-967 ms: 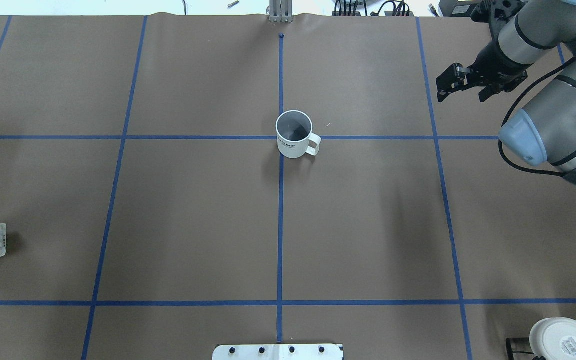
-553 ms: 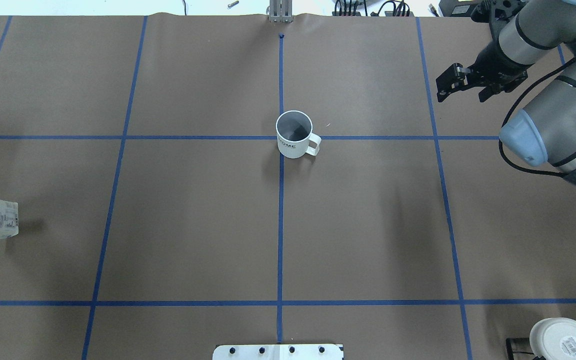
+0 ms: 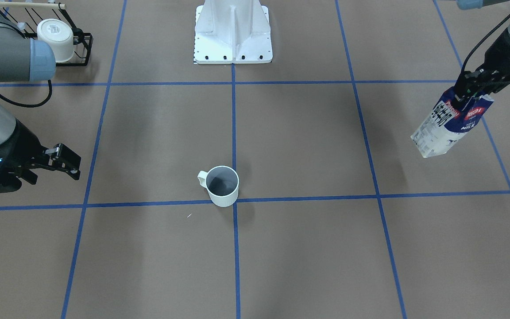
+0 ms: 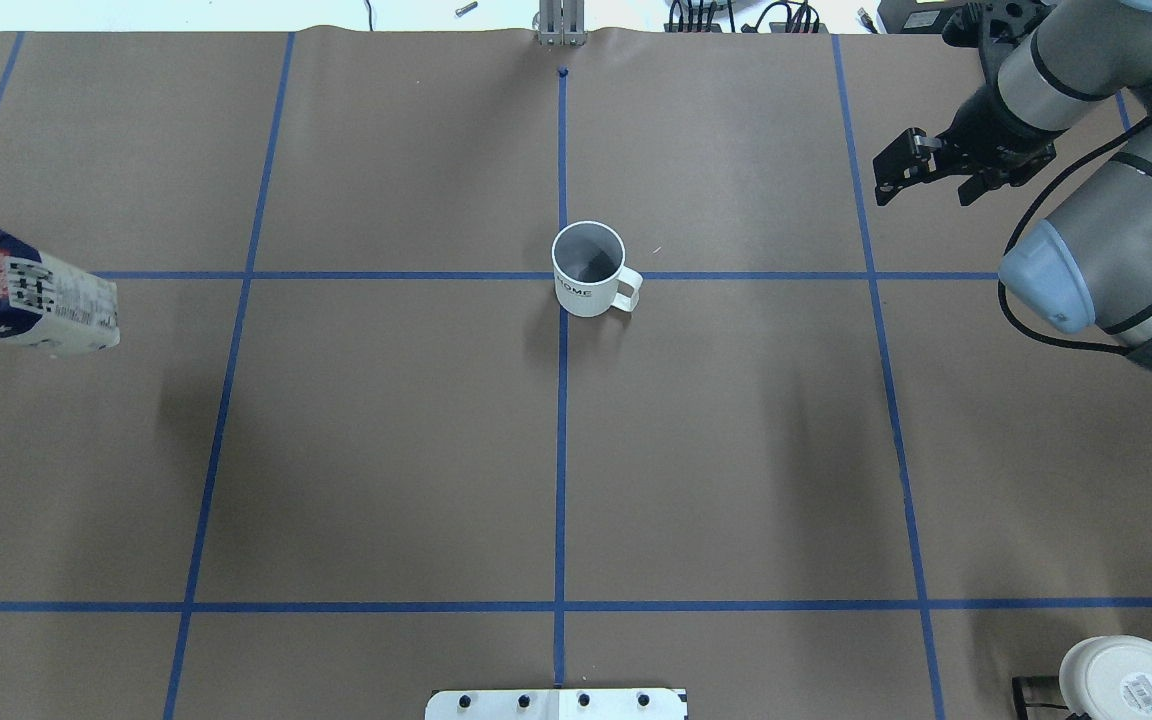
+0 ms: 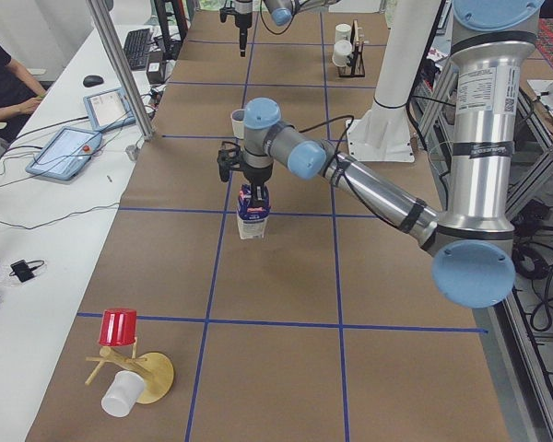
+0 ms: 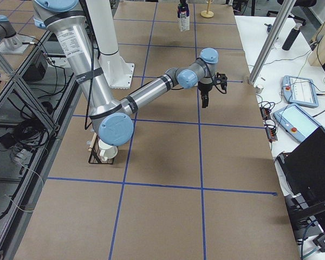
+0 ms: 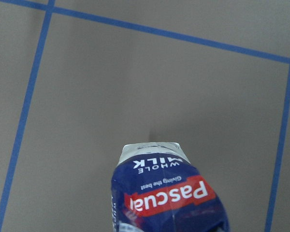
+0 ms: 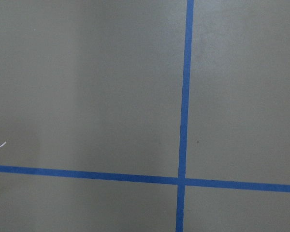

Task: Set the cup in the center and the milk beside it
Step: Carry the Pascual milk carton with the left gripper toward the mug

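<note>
Milk carton [image 5: 252, 214] in the left hand [image 5: 252, 188], seemingly clear of the table [image 5: 286, 276].

The cup [image 4: 591, 290] is white, grey inside; the milk [image 3: 446, 128] blue, red-banded, white below.

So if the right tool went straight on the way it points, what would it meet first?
The right tool points down at bare table paper near a blue tape crossing; nothing shows in between, so probably the paper.
</note>
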Motion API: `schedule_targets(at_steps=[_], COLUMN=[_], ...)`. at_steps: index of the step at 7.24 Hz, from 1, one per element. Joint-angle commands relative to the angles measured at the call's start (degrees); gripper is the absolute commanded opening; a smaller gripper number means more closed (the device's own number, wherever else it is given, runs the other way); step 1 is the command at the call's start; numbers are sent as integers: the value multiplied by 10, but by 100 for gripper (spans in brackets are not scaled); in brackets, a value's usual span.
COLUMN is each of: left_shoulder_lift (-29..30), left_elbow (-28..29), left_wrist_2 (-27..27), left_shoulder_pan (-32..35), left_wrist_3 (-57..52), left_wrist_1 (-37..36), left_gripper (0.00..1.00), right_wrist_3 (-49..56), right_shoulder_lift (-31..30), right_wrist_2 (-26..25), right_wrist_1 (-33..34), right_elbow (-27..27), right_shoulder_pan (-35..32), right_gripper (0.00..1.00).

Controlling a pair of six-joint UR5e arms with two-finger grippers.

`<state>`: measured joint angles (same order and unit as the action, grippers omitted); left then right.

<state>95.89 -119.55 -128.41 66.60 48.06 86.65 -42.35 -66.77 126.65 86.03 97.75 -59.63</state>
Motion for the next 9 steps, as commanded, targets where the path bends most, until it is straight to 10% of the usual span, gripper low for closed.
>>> schedule_targets(at_steps=[1,9], left_shoulder_lift=[167,521], left_elbow=[79,348], left_wrist_2=[3,77], left_shoulder_pan=[-3,-191], left_wrist_3=[2,182], left_wrist_1=[-75,-109], left_gripper=[0,0], right_wrist_3=[1,-1], right_shoulder_lift=[-6,-19], right_wrist_2=[0,-2], right_wrist_1=[-1,-2], right_elbow=[-1,2], right_shoulder_pan=[0,-1], right_gripper=[100,100])
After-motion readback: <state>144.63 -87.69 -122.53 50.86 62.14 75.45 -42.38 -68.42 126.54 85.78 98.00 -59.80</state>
